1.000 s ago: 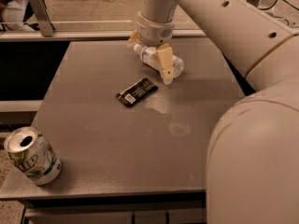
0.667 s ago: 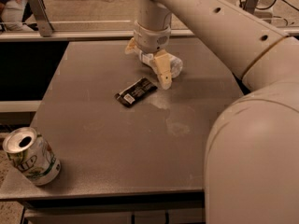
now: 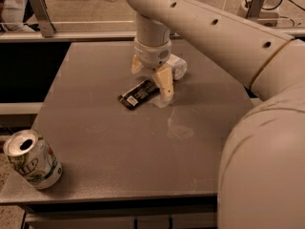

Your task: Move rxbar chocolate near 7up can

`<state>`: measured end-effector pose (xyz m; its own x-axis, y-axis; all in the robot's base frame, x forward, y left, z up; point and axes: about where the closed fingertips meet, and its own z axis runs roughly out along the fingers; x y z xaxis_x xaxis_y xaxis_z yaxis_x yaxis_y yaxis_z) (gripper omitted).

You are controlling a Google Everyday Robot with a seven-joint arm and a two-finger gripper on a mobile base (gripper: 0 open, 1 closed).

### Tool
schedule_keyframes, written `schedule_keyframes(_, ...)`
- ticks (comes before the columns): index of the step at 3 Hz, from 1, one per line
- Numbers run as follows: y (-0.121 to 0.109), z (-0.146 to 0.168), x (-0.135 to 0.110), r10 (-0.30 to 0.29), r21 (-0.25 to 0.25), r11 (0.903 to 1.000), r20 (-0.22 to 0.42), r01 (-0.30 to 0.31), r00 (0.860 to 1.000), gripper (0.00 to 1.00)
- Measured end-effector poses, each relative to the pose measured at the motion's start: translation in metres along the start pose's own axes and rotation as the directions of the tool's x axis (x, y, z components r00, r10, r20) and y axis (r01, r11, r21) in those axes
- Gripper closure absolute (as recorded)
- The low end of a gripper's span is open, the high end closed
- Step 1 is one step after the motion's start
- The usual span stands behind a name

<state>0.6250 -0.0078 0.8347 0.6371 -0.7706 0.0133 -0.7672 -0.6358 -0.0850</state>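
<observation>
Early stage: gripper (image 3: 151, 76) at frame centre, jaws spread astride the rxbar chocolate (image 3: 138, 94), nothing pinched; grasp and carry to 7up can (image 3: 31, 159), lower left, remain.

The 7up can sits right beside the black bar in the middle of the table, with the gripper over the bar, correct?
Not quite. The camera view shows the 7up can at the front left corner of the table, well apart from the rxbar chocolate in the middle. The gripper is indeed over the bar, fingers open.
</observation>
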Motion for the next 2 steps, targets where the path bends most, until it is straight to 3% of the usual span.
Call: schedule_keyframes(2,0.0114,0.0051,-0.0049,-0.024,-0.028,0.9994,-0.054,0.023,0.998,0.64)
